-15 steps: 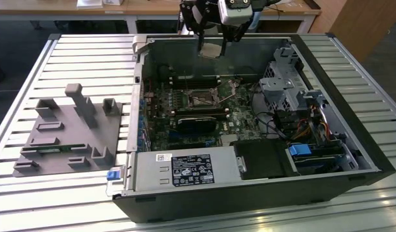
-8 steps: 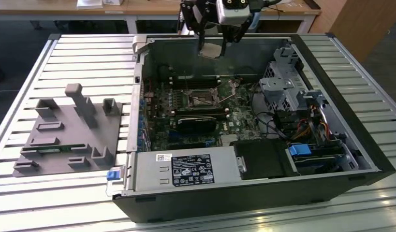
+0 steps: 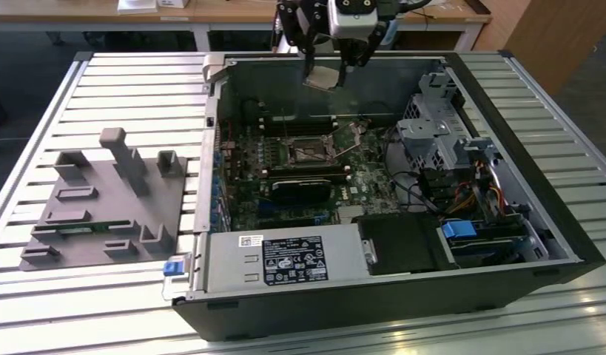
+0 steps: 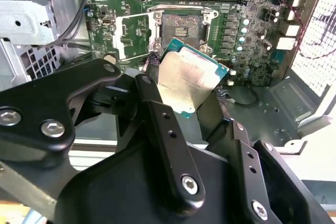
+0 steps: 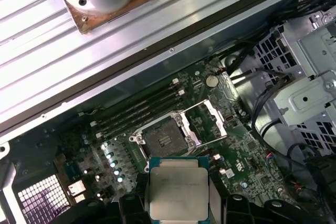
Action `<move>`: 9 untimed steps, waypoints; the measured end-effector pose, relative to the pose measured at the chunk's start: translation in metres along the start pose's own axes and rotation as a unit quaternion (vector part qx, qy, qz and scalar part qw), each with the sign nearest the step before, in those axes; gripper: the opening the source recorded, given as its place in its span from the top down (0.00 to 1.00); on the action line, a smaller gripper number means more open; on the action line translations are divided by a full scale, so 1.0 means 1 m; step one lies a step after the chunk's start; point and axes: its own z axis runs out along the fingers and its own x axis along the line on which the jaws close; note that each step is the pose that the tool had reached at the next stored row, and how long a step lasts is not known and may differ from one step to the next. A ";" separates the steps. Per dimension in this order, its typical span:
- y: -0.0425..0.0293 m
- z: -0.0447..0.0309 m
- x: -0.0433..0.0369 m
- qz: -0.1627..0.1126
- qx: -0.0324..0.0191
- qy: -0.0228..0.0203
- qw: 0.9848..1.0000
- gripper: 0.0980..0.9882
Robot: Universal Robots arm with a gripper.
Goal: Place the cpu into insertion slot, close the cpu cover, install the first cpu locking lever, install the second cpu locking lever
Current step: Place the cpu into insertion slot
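Holding cpu (image 4: 190, 80) above open case (image 3: 382, 305), claw (image 3: 326, 68) clamped on its edges.
Chip hangs tilted, well above insertion slot (image 5: 160, 140); cpu cover (image 5: 208, 121) stands flipped open beside it, so slot lies bare for seating.

Slatted table (image 3: 125, 74): computer case (image 3: 382, 307), grey fixture (image 3: 90, 211)

The arm (image 3: 350, 18) hangs high, wrist pointing down, jaws clamped on the cpu (image 3: 322, 77).
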 end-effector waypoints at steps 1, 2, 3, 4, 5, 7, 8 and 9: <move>0.0001 0.0001 0.0001 0.005 0.000 0.000 1.000 0.51; 0.0002 0.0004 0.0001 0.010 0.000 -0.001 1.000 0.51; 0.0002 0.0006 0.0001 0.016 0.000 -0.001 1.000 0.51; 0.0002 0.0010 0.0001 0.022 0.000 -0.002 1.000 0.51; 0.0002 0.0014 0.0001 0.029 -0.001 -0.003 1.000 0.51; 0.0001 0.0027 0.0001 0.046 -0.001 -0.004 0.999 0.51; 0.0000 0.0033 0.0001 0.054 -0.001 -0.005 0.999 0.51; -0.0001 0.0041 0.0001 0.061 -0.001 -0.005 0.998 0.51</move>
